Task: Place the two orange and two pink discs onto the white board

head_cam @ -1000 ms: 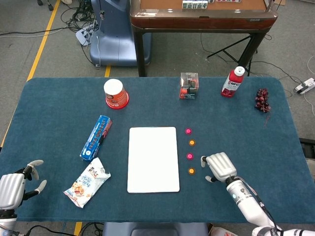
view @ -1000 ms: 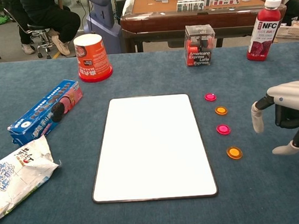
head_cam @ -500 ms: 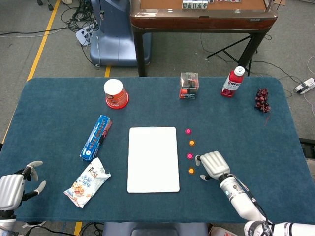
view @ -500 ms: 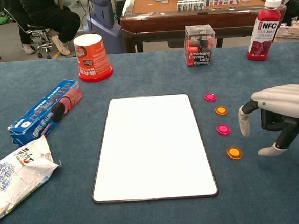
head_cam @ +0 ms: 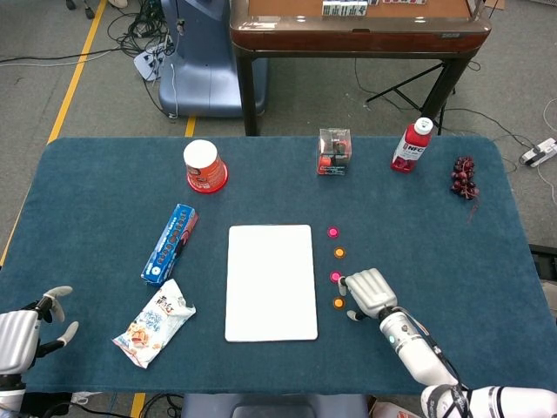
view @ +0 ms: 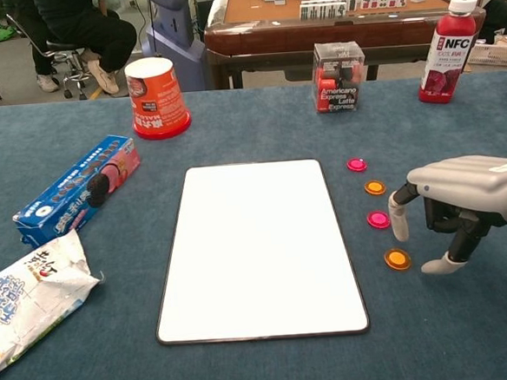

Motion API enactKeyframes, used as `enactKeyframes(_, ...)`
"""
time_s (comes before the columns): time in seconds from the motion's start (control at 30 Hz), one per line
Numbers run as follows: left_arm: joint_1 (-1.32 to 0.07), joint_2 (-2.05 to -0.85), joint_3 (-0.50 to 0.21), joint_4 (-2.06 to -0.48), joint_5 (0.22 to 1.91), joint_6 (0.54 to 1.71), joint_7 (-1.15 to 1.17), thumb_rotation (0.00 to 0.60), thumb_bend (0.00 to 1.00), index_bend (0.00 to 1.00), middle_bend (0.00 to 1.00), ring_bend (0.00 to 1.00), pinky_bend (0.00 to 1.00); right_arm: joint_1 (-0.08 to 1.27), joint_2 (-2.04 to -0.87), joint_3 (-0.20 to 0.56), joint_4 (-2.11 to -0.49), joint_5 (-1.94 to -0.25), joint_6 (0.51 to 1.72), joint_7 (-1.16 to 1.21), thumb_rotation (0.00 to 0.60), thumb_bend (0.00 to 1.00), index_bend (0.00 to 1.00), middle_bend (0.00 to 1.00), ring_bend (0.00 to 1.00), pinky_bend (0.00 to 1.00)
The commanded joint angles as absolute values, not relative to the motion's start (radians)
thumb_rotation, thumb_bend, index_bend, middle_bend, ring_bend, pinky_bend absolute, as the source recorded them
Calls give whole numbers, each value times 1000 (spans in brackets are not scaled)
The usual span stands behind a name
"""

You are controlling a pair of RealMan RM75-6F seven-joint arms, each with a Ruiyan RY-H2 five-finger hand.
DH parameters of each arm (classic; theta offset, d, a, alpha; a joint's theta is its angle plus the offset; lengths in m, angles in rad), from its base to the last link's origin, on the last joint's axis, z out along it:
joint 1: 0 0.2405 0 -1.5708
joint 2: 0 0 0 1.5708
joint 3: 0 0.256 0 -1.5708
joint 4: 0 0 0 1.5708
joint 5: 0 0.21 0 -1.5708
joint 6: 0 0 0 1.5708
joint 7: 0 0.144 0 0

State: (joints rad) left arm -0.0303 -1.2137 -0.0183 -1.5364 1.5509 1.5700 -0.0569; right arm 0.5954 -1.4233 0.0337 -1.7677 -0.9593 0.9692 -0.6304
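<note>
- Blue felt is covering the worktop (view: 257,111), and the right hand (view: 463,197) is edging leftward from its spot 1 second ago, fingers (view: 399,221) spread and holding nothing, now just beside the nearer pink disc (view: 378,219).
- So nothing is placed yet?
- No: all 4 discs are lying flat, apart from the white board (view: 256,246), in a near-to-far row beside its right edge, parallel to its long axis. The left hand (head_cam: 19,335) is waiting unclenched and empty.

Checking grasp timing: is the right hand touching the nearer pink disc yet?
Hard to tell. Chest view shows no clear gap of blue cloth between the right hand and the nearer pink disc.
</note>
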Motion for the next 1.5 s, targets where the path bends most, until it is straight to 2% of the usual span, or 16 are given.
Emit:
enactKeyframes(0.03, -30, -1213, -18, -1537, 1551, 1571, -57, 600, 271, 352, 604, 574, 817, 598, -1424, 30, -1766, -957, 970, -629, 600, 163, 442, 1000, 1000, 1000)
enactKeyframes(1.5, -22, -1233, -9, -1512, 1551, 1563, -70, 600, 271, 352, 604, 574, 817, 662, -1472, 12, -1726, -892, 970, -617, 600, 162, 442, 1000, 1000, 1000)
